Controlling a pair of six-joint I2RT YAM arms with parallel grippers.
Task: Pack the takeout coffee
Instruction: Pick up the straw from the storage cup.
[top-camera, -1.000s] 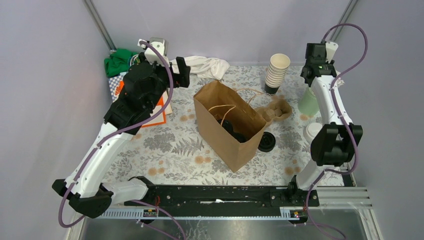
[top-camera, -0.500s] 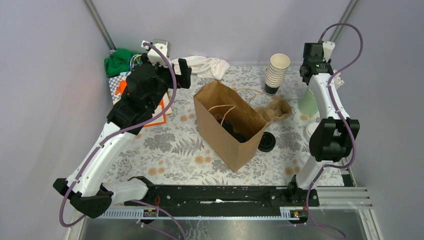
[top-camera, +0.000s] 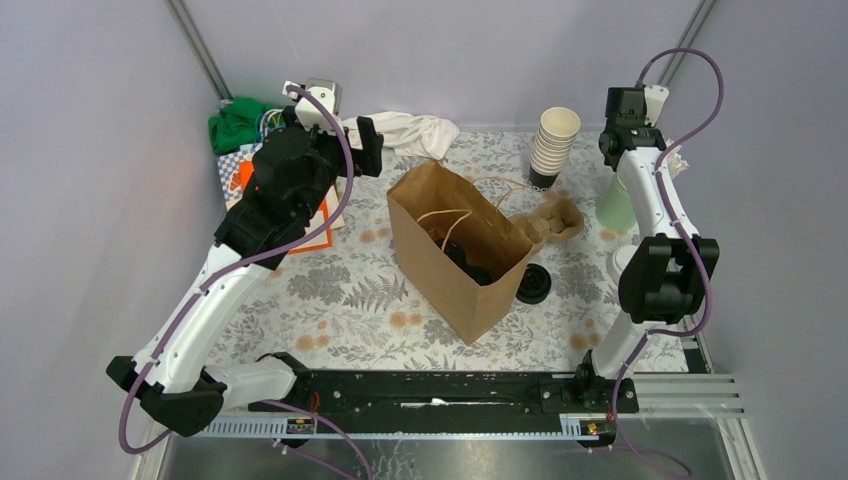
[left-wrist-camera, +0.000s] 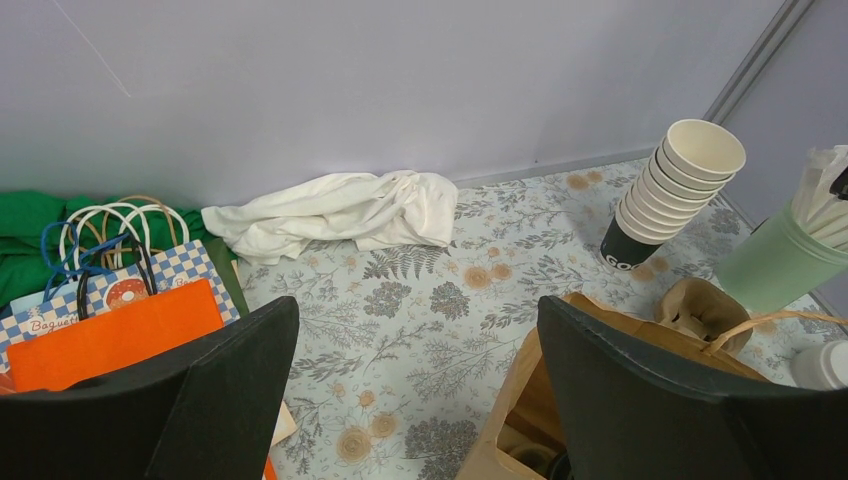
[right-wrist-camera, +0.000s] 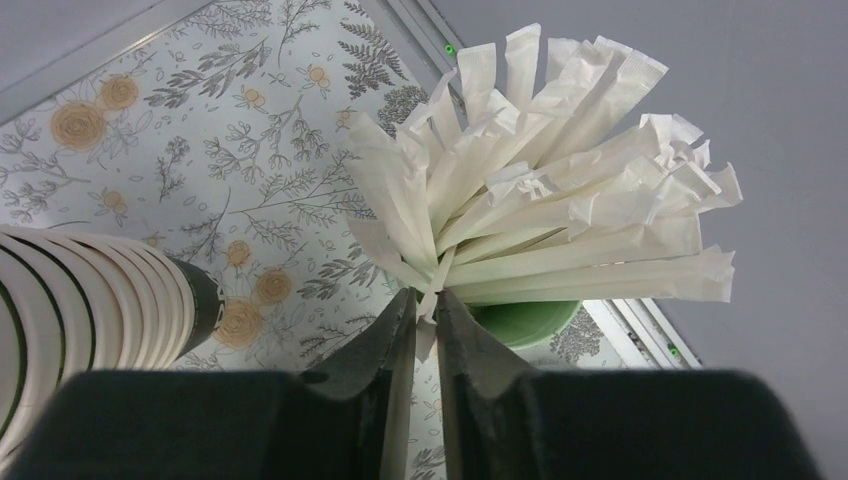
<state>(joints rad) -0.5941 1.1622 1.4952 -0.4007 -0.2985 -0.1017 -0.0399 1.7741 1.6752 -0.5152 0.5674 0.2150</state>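
Reaching at a steep tilt into the far right corner, my right gripper (right-wrist-camera: 426, 297) pinches one stick (right-wrist-camera: 427, 335) above the green cup (right-wrist-camera: 525, 322). Left gripper (left-wrist-camera: 415, 305) hovers raised, wide open, empty. Coffee (top-camera: 468, 262) sits in the bag (top-camera: 440, 215), another cup (top-camera: 533, 283) just beside it.

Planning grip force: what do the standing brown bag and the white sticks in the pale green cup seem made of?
Brown bag: matte kraft paper, judging by its creases and sharp folded edges. White sticks: seemingly thin matte paper wrappers with flat, crimped ends; what is inside them is hidden.
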